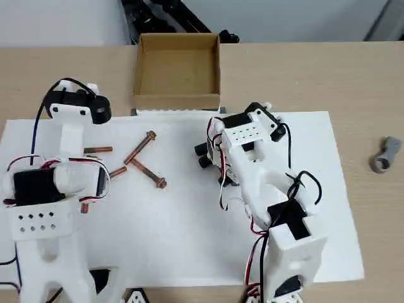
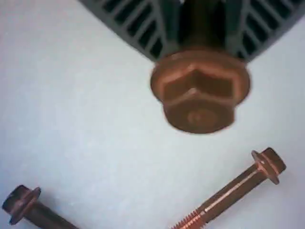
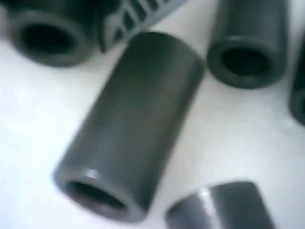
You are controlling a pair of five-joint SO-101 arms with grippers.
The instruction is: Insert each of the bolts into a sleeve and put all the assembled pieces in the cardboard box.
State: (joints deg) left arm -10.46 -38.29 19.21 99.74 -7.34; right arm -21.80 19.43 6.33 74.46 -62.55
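Bolt (image 2: 200,90) clamped in left gripper (image 2: 202,21), right gripper (image 1: 213,151) at black sleeves (image 3: 133,124), state cannot be told, cardboard box (image 1: 177,101) far.

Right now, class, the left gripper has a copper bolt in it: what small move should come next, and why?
Probably the right arm should take hold of the black cylindrical sleeve lying nearest its camera. The left gripper grips a copper hex-head bolt by its shank, the sleeves lie on the white sheet, and the brown cardboard box holds nothing.
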